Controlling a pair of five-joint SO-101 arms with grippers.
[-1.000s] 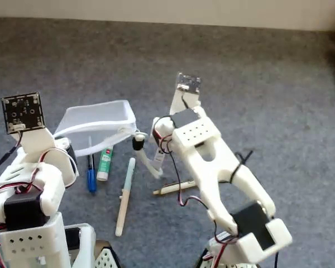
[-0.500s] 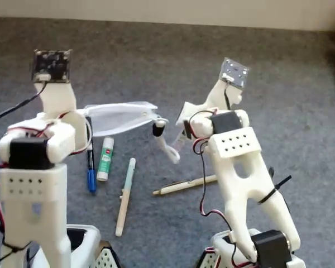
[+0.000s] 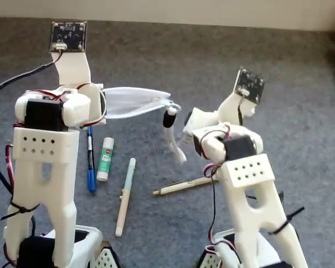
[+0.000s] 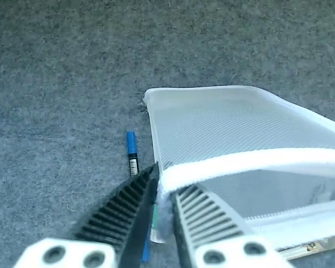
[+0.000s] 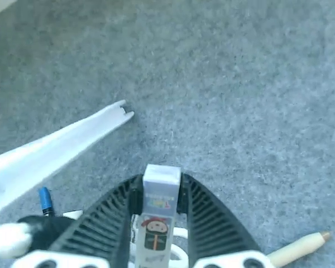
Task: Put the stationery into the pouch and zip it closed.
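My left gripper (image 4: 165, 187) is shut on the rim of the white mesh pouch (image 4: 229, 131). In the high view the pouch (image 3: 135, 103) hangs stretched out above the carpet, held by the left gripper (image 3: 99, 106). My right gripper (image 5: 161, 180) is shut on a white stationery item with a printed label (image 5: 158, 223). In the high view the right gripper (image 3: 181, 129) sits just right of the pouch's zip end (image 3: 170, 104), apart from it. On the carpet lie a blue pen (image 3: 91, 164), a green-and-white glue stick (image 3: 105, 159), a pale pen (image 3: 124, 195) and a beige pencil (image 3: 184, 186).
Grey carpet (image 3: 279, 61) covers the whole work area, with open room to the back and right. Both arm bases stand at the near edge. The blue pen (image 4: 132, 153) lies under the lifted pouch's corner.
The left arm rose and carried the pouch up and to the right, pulling it flat. The right arm drew back to the right and upward with its item.
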